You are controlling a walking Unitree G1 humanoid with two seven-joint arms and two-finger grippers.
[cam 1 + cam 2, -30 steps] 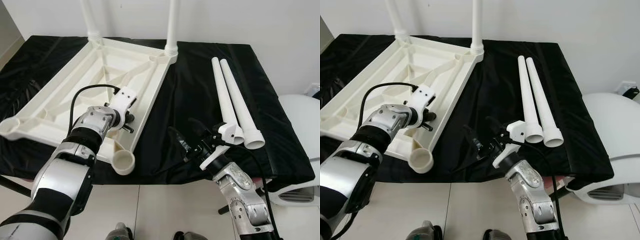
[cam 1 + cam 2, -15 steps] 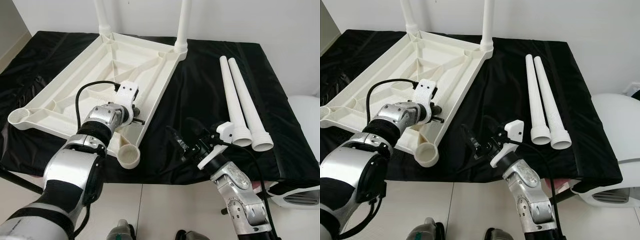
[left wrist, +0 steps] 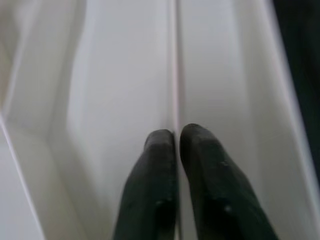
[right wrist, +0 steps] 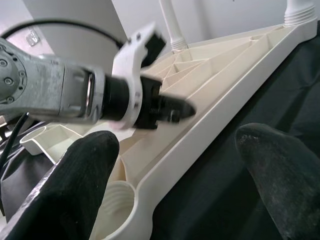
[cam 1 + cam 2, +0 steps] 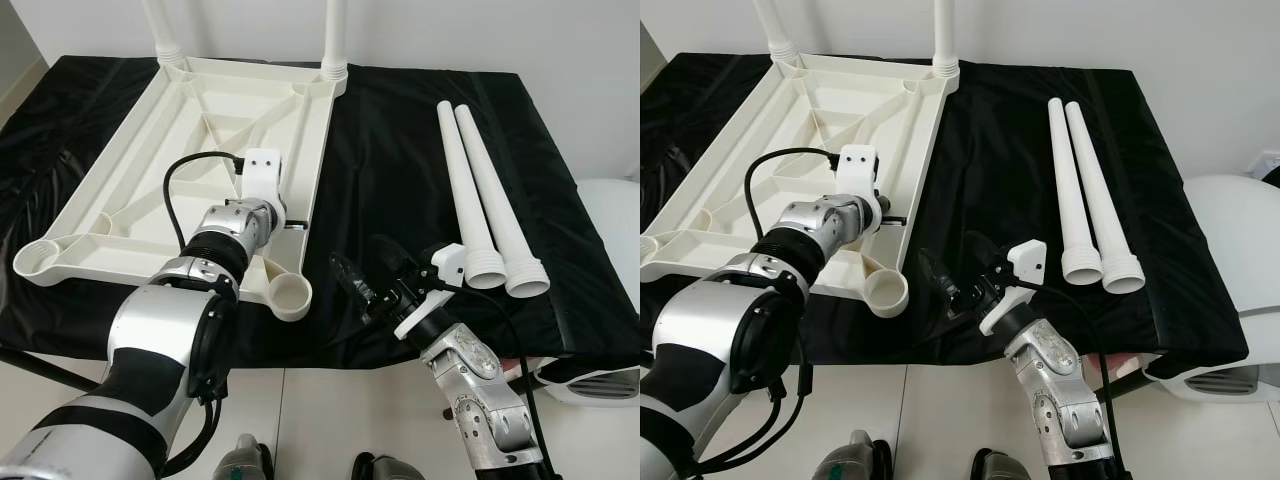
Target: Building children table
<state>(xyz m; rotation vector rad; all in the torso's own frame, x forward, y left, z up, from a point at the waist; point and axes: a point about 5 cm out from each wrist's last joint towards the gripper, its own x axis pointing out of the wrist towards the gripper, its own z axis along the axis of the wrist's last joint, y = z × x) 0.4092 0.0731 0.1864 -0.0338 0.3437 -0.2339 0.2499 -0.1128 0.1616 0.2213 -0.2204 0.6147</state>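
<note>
The black-draped work surface fills most of the head views. On it, taking up the upper left of the frame, lies the white tabletop upside down, ribs showing. Two legs already stand screwed into its far corners at the top edge; the two near corner sockets are empty, one at the left edge and the open socket near the frame's centre. The two loose legs lie side by side at the right of the frame, flared ends toward the robot.

By my reading the job is about half done, and the step in hand is turning the tabletop straight before the third leg goes in. The next move calls for the right arm to reach right to a loose leg and carry it to the open socket.

The left gripper sits on the tabletop's near-right edge, fingers pinched together on a thin rib of the rim. The right gripper hovers low centre, jaws spread wide and empty, just right of the open socket.
</note>
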